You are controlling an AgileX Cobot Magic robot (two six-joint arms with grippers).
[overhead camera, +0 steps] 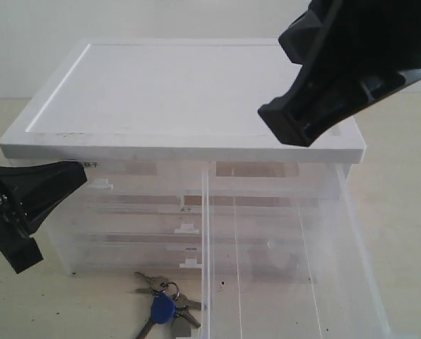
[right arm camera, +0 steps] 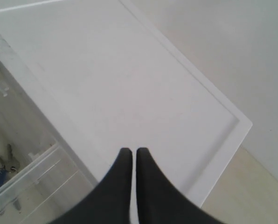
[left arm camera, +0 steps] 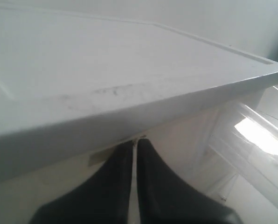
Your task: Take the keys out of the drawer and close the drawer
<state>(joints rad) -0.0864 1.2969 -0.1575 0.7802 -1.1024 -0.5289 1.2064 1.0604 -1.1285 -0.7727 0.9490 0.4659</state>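
Here the left tool [left arm camera: 135,141] and right tool [right arm camera: 131,150] are clenched empty; the keys [overhead camera: 163,308] run partly out of view.

Left hand [left arm camera: 135,143], right hand [right arm camera: 131,151]: matte black, fingers [right arm camera: 150,186] tapering to narrow tips.

The drawer [overhead camera: 295,233] is glossy translucent plastic, keys [overhead camera: 164,304] silver metal, top [overhead camera: 189,92] matt white (scuffed).

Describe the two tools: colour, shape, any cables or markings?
Both are matte black, plastic-looking. The left tool and the right tool each have two broad, smoothly curved fingers that taper to narrow rounded tips. In the exterior view their bodies look chunky and angular. No cables, labels or markings show in any view.
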